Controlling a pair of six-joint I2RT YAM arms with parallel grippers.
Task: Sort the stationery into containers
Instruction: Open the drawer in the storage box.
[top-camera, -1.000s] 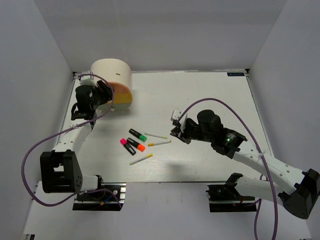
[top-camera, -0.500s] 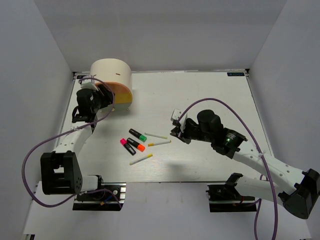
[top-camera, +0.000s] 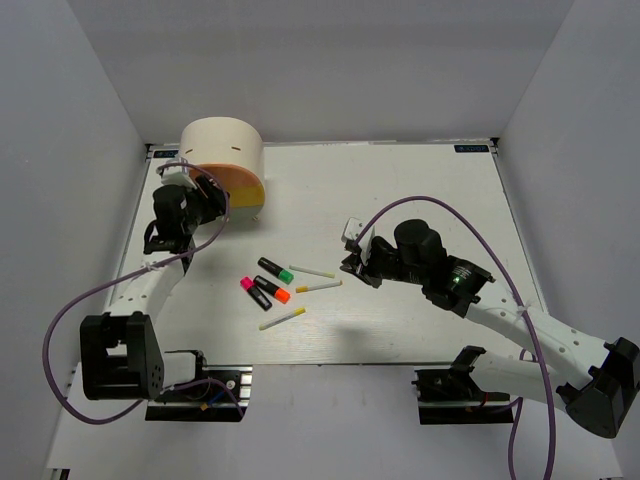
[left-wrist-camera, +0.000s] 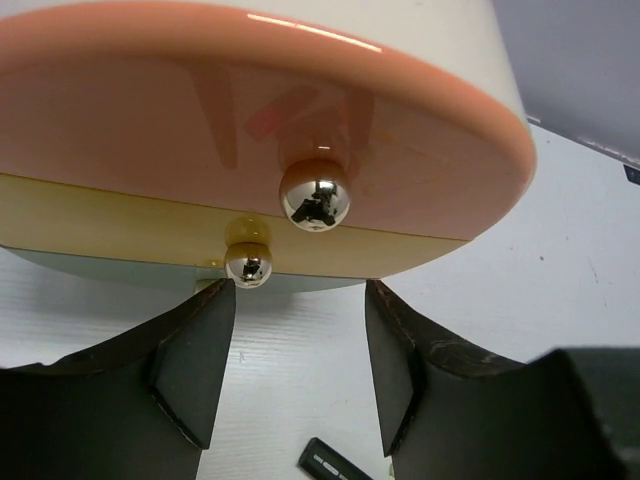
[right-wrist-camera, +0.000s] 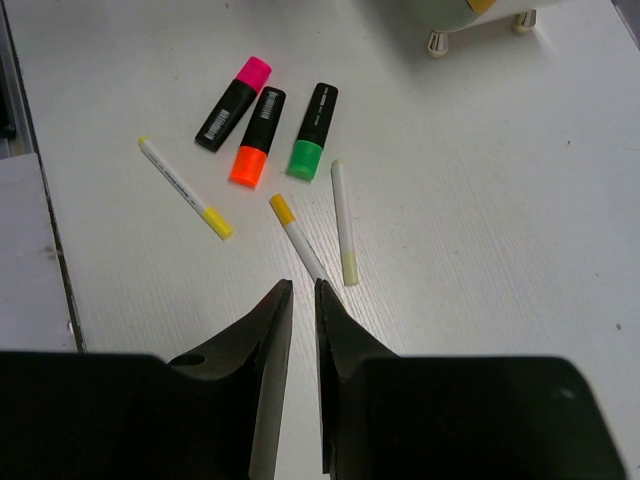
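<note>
The container, a cream drum organiser (top-camera: 222, 147), stands at the back left. Its orange-pink face (left-wrist-camera: 200, 130) carries two shiny knobs (left-wrist-camera: 314, 195). My left gripper (top-camera: 203, 197) (left-wrist-camera: 298, 292) is open right in front of that face, just below the lower knob (left-wrist-camera: 249, 266), holding nothing. The stationery lies mid-table: highlighters capped green (top-camera: 276, 270) (right-wrist-camera: 312, 132), orange (top-camera: 272, 290) (right-wrist-camera: 256, 138) and pink (top-camera: 254, 292) (right-wrist-camera: 234, 103), plus three thin sticks (top-camera: 312, 271) (top-camera: 318, 286) (top-camera: 282, 318). My right gripper (top-camera: 351, 264) (right-wrist-camera: 297, 286) hovers just right of them, jaws a narrow slit apart and empty; the yellow-tipped stick (right-wrist-camera: 297, 237) runs under its fingertips.
White walls close in the table at the back and both sides. The organiser's small feet (right-wrist-camera: 437, 42) show at the top of the right wrist view. A purple cable (top-camera: 470, 225) arcs over the right arm.
My left gripper has moved a little down and in towards the organiser's face. The right arm and the stationery have not moved.
</note>
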